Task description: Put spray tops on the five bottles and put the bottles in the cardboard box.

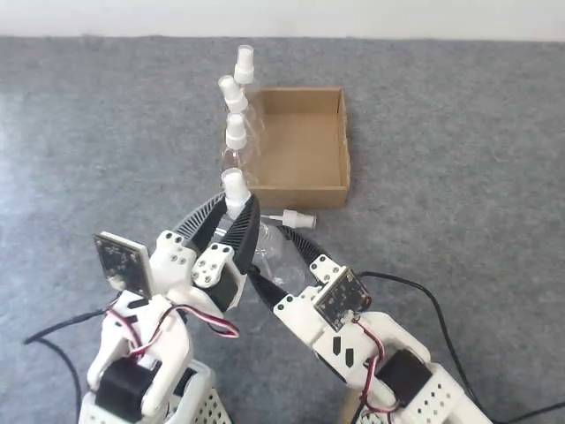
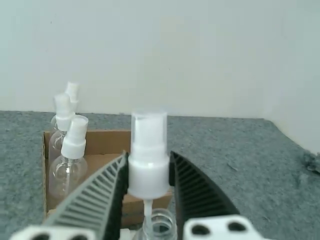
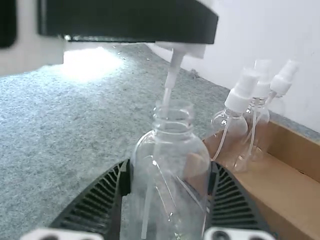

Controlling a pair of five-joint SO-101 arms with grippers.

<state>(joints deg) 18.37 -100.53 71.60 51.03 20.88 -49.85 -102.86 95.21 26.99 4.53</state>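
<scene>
Nearest, the right gripper point(image 3: 170, 172) is clenched with its ribbed black jaws on the rounded body of a clear plastic bottle point(image 3: 172, 125), upright with its threaded neck open. Directly above it the left gripper point(image 2: 148, 159) grips a white spray top point(image 2: 148, 145) by its cylindrical collar, jaws pressed to either side. The right wrist view shows what the high view hides: the thin dip tube point(image 3: 170, 75) already runs down through the neck into the bottle, while the collar sits above the rim, not seated. Just beyond, a second spray top point(image 1: 296, 219) lies on its side on the grey, felt-like desk point(image 1: 459, 132), close to the near wall of the shallow cardboard box point(image 1: 342, 141). Three capped bottles point(image 1: 237, 132) stand in a row along the box's left wall, seemingly inside it, though the high view leaves that unsure. A plain pale wall point(image 2: 200, 50) closes the scene.
</scene>
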